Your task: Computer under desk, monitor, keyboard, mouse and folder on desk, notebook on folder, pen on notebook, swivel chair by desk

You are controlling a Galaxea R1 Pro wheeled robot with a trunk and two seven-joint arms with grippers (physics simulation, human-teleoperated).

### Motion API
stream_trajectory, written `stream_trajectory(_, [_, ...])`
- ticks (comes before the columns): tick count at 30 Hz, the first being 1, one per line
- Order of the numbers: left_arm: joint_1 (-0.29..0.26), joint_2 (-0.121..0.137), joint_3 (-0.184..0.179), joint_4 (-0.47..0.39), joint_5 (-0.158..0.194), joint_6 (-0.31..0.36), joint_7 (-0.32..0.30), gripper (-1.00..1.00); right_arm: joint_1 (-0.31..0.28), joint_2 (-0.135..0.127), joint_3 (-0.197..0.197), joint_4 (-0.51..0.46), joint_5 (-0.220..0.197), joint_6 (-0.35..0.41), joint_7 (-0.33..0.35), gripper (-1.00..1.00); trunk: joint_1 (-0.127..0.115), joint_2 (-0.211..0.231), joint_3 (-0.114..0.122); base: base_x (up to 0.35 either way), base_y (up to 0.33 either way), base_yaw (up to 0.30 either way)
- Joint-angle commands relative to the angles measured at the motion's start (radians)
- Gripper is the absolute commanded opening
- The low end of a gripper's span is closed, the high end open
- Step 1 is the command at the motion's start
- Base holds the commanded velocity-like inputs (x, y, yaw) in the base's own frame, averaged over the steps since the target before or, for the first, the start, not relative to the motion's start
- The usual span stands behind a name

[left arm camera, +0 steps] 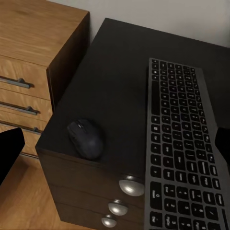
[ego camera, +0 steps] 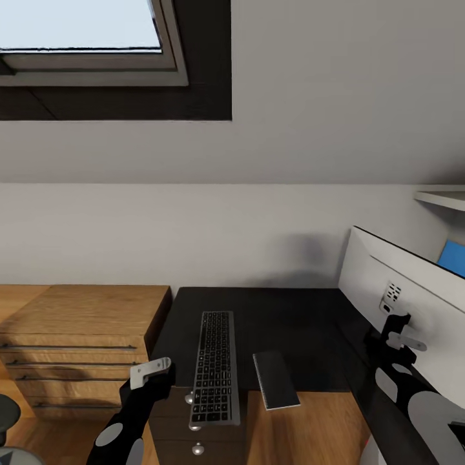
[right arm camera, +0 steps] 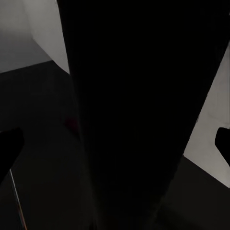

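The glossy black desk carries the slim grey keyboard, whose near end overhangs the drawer front. Right of the keyboard lies the dark grey notebook, poking past the desk's front edge. The monitor stands at the right, its pale back towards me. My left gripper hovers open over the desk's near left corner. In the left wrist view the black mouse sits on that corner beside the keyboard. My right gripper is open behind the monitor, with a dark upright column between its fingers.
A light wooden dresser stands against the desk's left side. Round silver knobs mark the drawer unit below the keyboard. A blue panel shows beyond the monitor. A skylight is overhead, and a dark rounded shape sits at the lower left.
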Motion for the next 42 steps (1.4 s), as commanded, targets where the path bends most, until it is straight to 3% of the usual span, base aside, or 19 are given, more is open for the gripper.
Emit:
stream_trajectory(1, [0.000,0.000,-0.001,-0.002,0.011,0.004,0.009,1.00,-0.001,0.000,-0.005,0.000,-0.002,-0.004,0.002,1.00,0.000,-0.001,-0.001,0.055,0.000,0.000])
stream_trajectory(11, [0.000,0.000,-0.001,-0.002,0.009,0.004,0.010,1.00,-0.001,0.000,-0.005,0.000,-0.001,-0.004,0.002,1.00,0.000,-0.001,-0.001,0.016,0.000,0.000])
stream_trajectory(12, [0.000,0.000,-0.001,-0.002,0.009,0.004,0.010,1.00,-0.001,0.000,-0.005,0.000,-0.001,-0.004,0.002,-1.00,0.000,-0.001,-0.001,0.004,0.000,0.000])
stream_trajectory(33, [0.000,0.000,0.000,-0.002,0.009,0.003,0.010,1.00,-0.001,-0.001,-0.005,-0.002,0.000,-0.004,0.002,-1.00,0.000,-0.001,-0.001,-0.003,0.000,0.000])
stream_trajectory(42, [0.000,0.000,0.000,-0.002,0.009,0.003,0.010,1.00,-0.001,-0.001,-0.005,-0.002,0.000,-0.004,0.002,-1.00,0.000,-0.001,-0.001,-0.291,0.000,0.000])
